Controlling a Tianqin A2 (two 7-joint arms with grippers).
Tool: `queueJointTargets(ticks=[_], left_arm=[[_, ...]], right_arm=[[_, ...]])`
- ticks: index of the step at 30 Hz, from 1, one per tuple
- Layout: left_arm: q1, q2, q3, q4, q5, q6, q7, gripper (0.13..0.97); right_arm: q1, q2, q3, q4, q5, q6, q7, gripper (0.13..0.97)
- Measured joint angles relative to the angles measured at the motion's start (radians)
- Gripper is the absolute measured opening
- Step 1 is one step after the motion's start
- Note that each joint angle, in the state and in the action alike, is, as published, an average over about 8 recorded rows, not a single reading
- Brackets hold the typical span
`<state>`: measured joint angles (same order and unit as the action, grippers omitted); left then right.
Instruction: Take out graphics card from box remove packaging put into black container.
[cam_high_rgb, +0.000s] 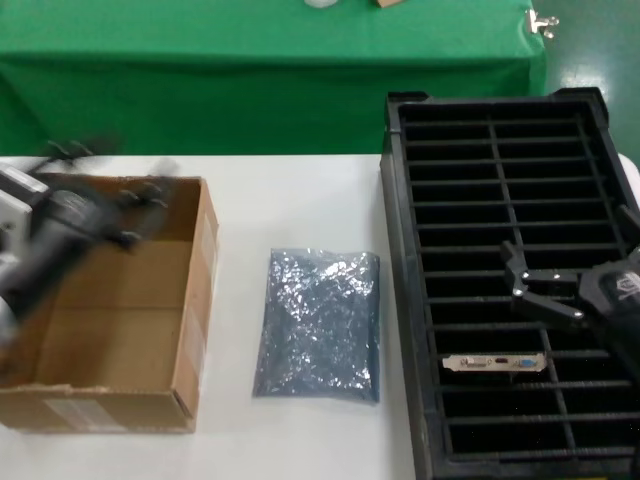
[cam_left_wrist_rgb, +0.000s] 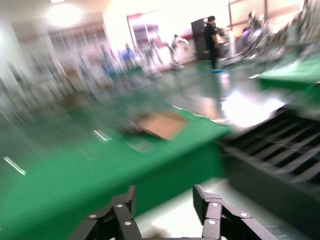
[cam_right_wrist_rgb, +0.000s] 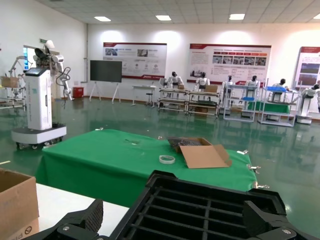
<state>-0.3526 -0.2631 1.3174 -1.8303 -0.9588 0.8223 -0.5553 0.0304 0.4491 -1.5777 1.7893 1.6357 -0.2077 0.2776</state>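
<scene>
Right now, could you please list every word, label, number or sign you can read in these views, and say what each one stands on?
No text can be read.
Pale label on the brown corrugated cardboard box, front wall: print blurred.
Round mark on that box's corner in the right wrist view: too small.
Wall posters in the hall: lettering too small.
Silver bracket of the green graphics card in the black slotted plastic crate: no legible marking.

Box (cam_high_rgb: 120, 330): matt brown corrugated cardboard, taped. Packaging (cam_high_rgb: 320, 325): crinkly, glinting grey-silver plastic film. Black container (cam_high_rgb: 500, 200): black plastic, thin partitions. Graphics card (cam_high_rgb: 495, 362): shiny silver metal bracket. Tabletop (cam_high_rgb: 290, 200): smooth, white. Green cloth table (cam_high_rgb: 250, 60) behind.
</scene>
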Motion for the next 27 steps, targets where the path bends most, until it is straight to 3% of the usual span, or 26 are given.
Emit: queueJointTargets(ticks=[4,7,9,13,21,27], left_arm=[[0.049,-0.096,0.011,-0.059,0.014,-0.178,0.182,0.448],[0.070,-0.125,0.018,-0.073,0.018,-0.245,0.245,0.526],[0.075,-0.126,0.022,-0.069,0.008,-0.257,0.253,0.577],[0.082,-0.115,0.031,-0.055,-0.028,-0.266,0.251,0.577],[0.111,-0.106,0.058,-0.025,-0.115,-0.324,0.283,0.771],[0.134,-0.099,0.079,0.000,-0.185,-0.372,0.309,0.851]], right_arm=[[0.000,0.007,-0.006,-0.001,0.016,0.009,-0.011,0.966],[-0.001,0.008,-0.008,-0.004,0.023,0.014,-0.016,0.966],[-0.001,0.006,-0.009,-0.006,0.025,0.017,-0.020,0.966],[-0.003,-0.001,-0.008,-0.014,0.030,0.024,-0.030,0.966],[-0.006,-0.017,-0.010,-0.033,0.044,0.044,-0.057,0.966],[-0.008,-0.030,-0.011,-0.048,0.056,0.060,-0.078,0.966]])
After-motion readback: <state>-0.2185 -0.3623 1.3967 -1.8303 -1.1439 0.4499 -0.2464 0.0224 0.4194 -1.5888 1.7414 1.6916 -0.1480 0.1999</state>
